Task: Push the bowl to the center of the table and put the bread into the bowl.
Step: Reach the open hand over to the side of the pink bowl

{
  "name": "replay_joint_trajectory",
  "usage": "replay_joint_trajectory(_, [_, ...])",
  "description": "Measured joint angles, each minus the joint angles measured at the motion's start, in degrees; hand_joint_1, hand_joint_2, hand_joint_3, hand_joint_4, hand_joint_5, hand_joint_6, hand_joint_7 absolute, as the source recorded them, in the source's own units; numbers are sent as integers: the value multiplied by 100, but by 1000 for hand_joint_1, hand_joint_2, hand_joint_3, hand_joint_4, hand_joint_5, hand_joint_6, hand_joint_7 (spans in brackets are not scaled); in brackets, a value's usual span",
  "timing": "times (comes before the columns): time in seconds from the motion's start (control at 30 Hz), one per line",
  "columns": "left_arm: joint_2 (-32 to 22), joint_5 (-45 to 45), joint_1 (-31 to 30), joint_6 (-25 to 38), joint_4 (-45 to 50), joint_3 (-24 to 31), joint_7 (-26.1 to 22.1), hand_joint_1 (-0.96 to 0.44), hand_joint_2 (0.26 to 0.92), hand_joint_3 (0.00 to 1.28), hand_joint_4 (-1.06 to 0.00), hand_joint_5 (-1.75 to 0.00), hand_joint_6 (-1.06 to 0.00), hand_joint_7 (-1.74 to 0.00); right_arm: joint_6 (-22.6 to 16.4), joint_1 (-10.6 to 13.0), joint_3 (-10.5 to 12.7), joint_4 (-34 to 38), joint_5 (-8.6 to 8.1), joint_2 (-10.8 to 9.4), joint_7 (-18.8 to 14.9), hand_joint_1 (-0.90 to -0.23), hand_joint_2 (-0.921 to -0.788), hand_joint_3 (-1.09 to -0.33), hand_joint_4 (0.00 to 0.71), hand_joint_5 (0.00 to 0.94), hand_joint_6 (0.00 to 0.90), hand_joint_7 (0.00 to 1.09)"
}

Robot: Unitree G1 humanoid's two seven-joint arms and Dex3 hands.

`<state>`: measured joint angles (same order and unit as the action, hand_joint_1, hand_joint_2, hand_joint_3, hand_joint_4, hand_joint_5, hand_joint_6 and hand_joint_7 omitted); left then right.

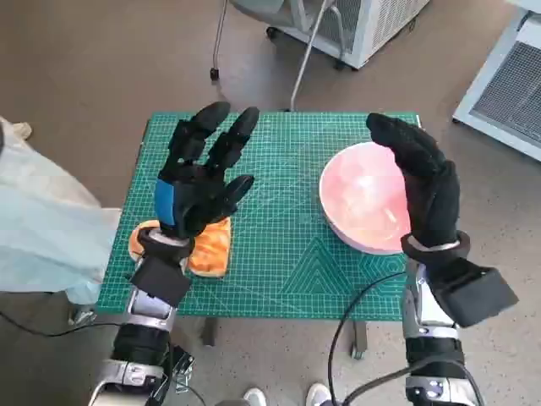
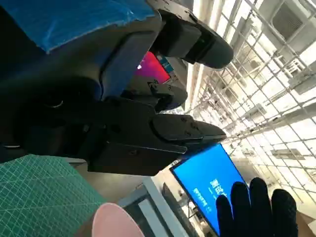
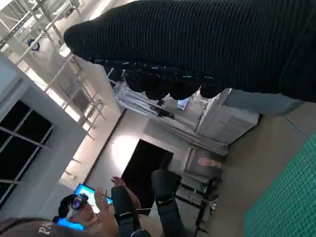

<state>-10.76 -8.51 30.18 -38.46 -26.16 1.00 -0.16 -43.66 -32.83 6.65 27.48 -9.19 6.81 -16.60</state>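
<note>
A pink bowl [image 1: 365,203] stands on the right part of the green cutting mat [image 1: 279,254]; its rim also shows in the left wrist view [image 2: 116,222]. My gloved right hand [image 1: 427,182] is raised open at the bowl's right side, fingers straight over its rim; whether it touches is unclear. The same glove shows in the left wrist view [image 2: 256,207] and the right wrist view [image 3: 207,44]. The bread [image 1: 207,248], orange-brown, lies near the mat's front left, partly hidden by my left wrist. My left hand [image 1: 203,173] hovers open above the mat, fingers spread, holding nothing.
The small table is covered by the mat. A pale cloth or clothing [image 1: 42,228] lies close at the left. White cabinets [image 1: 507,76] and a metal stand [image 1: 296,51] are beyond the table. A person [image 3: 94,212] sits in the right wrist view. Shoes [image 1: 283,396] show below the table's front edge.
</note>
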Motion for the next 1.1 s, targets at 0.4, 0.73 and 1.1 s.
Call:
replay_joint_trajectory(0.4, [-10, -9, 0, -2, 0, -8, 0, -129, 921, 222, -407, 0, -219, -635, -67, -1, 4, 83, -9, 0, -10, -635, -921, -790, 382, 3, 5, 799])
replay_joint_trajectory(0.73, [-13, -8, 0, -1, 0, -10, -1, -131, 921, 223, -407, 0, -220, -633, -85, -13, 15, 155, -17, 2, -19, -632, -921, -790, 382, 3, 4, 801])
replay_joint_trajectory(1.1, [-38, -59, 0, -1, 1, -6, 35, -130, 921, 220, -409, -1, -221, -630, -393, -226, 593, 968, -93, 519, 113, -648, -921, -767, 372, 1, 54, 709])
